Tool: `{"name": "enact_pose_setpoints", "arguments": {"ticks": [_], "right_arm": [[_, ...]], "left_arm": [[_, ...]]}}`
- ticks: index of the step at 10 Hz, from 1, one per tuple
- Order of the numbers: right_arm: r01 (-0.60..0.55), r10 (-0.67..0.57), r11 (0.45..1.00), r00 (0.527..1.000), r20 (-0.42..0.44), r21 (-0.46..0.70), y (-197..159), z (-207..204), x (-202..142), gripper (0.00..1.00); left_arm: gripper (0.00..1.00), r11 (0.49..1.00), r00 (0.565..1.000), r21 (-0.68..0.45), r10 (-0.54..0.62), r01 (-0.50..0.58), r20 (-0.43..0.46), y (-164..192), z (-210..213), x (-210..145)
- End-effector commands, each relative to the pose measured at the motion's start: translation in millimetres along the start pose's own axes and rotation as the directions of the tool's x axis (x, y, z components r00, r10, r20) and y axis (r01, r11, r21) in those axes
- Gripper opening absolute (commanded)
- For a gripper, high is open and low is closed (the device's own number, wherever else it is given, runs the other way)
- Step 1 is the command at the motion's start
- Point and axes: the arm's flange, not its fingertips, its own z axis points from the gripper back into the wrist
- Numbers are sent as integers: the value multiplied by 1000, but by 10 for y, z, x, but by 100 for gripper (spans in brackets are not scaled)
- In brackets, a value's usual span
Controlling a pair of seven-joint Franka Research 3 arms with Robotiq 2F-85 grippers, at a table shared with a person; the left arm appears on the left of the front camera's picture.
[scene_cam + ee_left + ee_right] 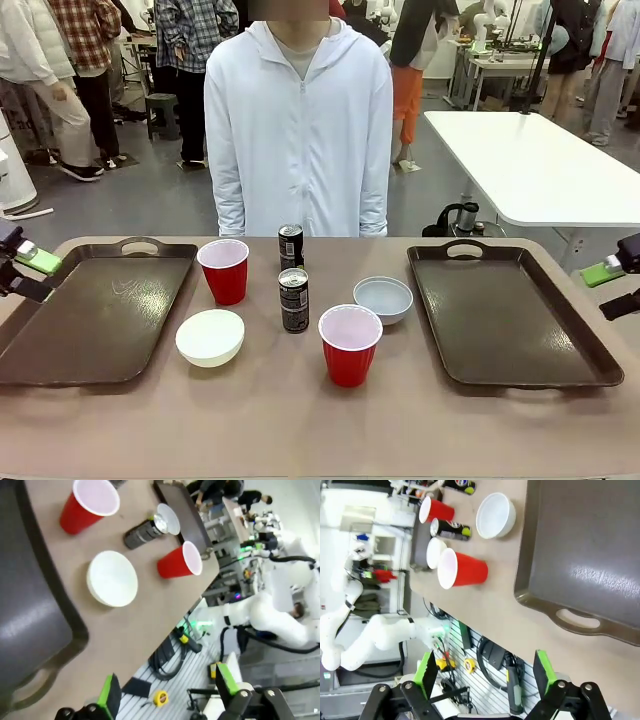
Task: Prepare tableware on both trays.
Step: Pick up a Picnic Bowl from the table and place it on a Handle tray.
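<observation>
Tableware stands bunched in the middle of the surface, between the left tray and the right tray. Both trays are bare, so by my reading the job is at its very start, with no piece yet placed.

The left jaws hang at the left edge of the front view, over the outer rim of the left tray. They are spread wide with nothing between the green pads. The right jaws are likewise released and bare, off the outer side of the right tray.

The next move probably calls for each arm to reach inward to its closest piece. For the left that is the cream bowl or the far cup, both just beside the left tray. For the right it is the grey bowl or the near cup. A bowl would likely want a pinch over its rim (a cup could be straddled around its wall).

Both cups stand upright, mouths up and wider end on top. The bowls sit open side up. The near can and the far can stand on end, one behind the other, with their long axes vertical. Each tray's long axis runs from the robot's side toward the person, with a cut-out handle at each end.
</observation>
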Motion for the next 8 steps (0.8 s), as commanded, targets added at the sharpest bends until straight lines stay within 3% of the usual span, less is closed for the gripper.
{"name": "enact_pose_setpoints", "arguments": {"ticks": [1,5,8], "right_arm": [[-18,17,998,1000,17,64,-105,25,-31,100],[45,-48,996,998,39,80,-399,197,-76,100],[49,-50,997,999,17,60,-470,200,-103,100]], "left_arm": [[100,997,997,-78,17,-11,76,262,136,-58],[100,994,980,-64,103,-94,171,627,400,-385],[100,994,975,40,94,-104,201,696,467,-430]]}}
